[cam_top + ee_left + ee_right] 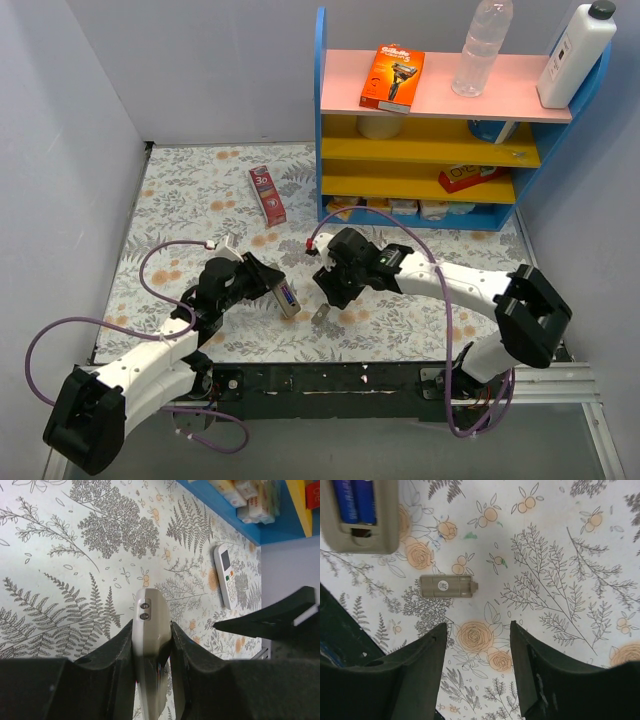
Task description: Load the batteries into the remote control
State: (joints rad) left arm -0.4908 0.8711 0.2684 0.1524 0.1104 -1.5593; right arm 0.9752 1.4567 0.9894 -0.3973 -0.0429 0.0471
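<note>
— Floral tabletop (200, 190): where are the batteries (355, 500)?
— Seated in the remote control (287, 298), left gripper (151, 627) clamped on it. Right gripper (479, 625) apart, empty, near the loose cover (447, 586).

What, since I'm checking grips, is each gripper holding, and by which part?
The left gripper clamps the remote by its front and back faces, emitter end sticking out. The right gripper is open, holding nothing.

Two blue batteries (354, 500) lie side by side inside the open-backed beige remote control (367, 537).
</note>
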